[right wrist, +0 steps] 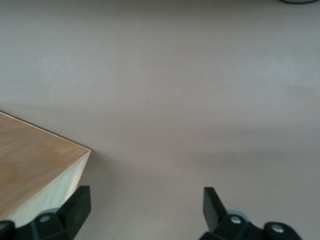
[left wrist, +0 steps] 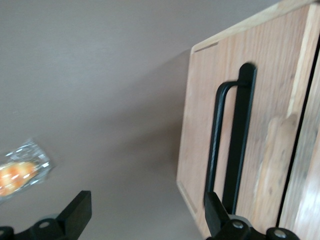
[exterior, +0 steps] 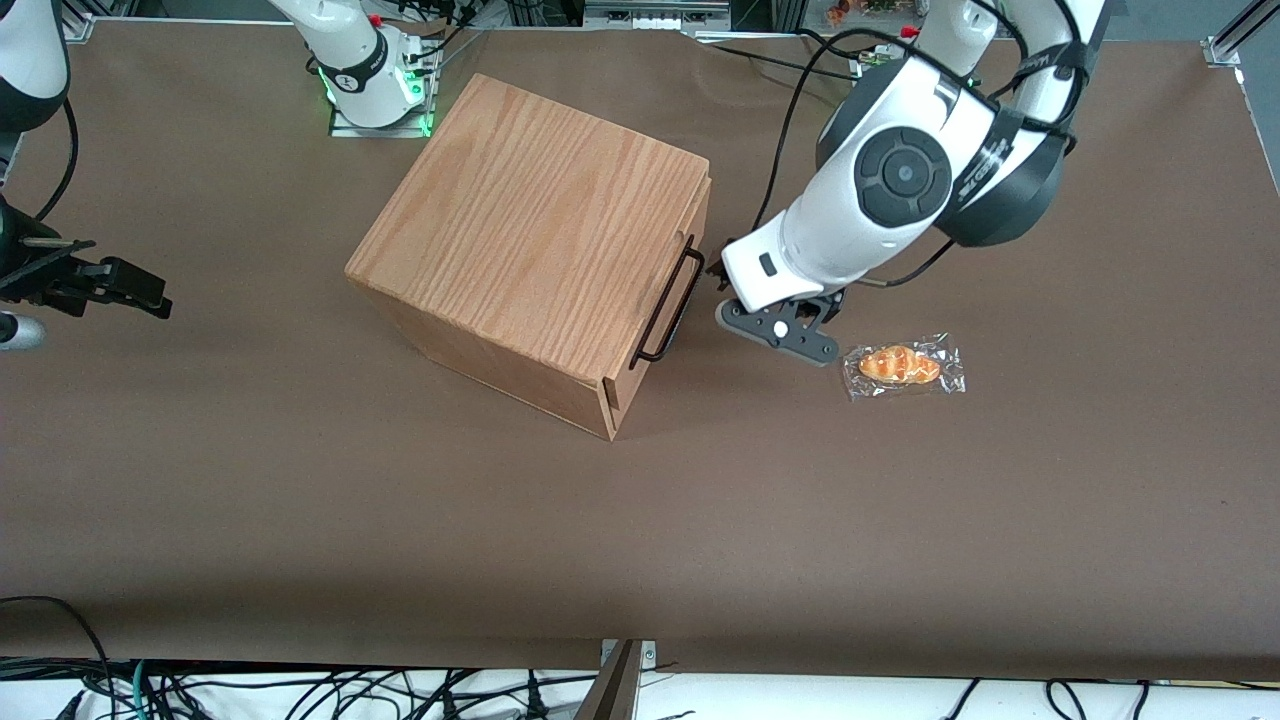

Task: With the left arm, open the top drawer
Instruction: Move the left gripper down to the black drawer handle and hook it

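Observation:
The oak-grain box [exterior: 540, 230] stands mid-table with its front turned toward the working arm's end. The top drawer [left wrist: 200, 130] sits about flush in the box. Its long black bar handle [exterior: 668, 300] [left wrist: 215, 145] runs along the drawer front. The left arm [exterior: 900, 180] reaches down in front of the drawer. Its gripper [exterior: 720, 282] [left wrist: 147, 212] is open and holds nothing. It hangs just in front of the handle, and one fingertip [left wrist: 216, 209] overlaps the end of the bar in the left wrist view. I cannot tell whether they touch.
A wrapped orange bread roll [exterior: 903, 366] [left wrist: 20, 172] lies on the brown table [exterior: 300, 500], beside the gripper and toward the working arm's end. An arm base with green lights [exterior: 378, 80] stands farther from the front camera than the box.

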Tool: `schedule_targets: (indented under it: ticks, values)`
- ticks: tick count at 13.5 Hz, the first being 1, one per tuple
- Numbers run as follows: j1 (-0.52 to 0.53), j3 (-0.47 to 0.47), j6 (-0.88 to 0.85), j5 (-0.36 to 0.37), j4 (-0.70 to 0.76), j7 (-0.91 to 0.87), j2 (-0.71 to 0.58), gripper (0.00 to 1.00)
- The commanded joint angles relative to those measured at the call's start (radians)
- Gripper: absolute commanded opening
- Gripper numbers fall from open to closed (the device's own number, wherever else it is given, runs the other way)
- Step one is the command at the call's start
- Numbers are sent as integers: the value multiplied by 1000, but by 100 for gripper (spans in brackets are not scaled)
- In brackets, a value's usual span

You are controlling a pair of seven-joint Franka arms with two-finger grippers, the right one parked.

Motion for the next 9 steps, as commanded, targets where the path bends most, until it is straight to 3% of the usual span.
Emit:
schedule_targets:
  ticks: [1,9]
  values:
    - [-32,7,13,-56,44,9,54,100]
    - [-42,7,47,-59,40,124,106,100]
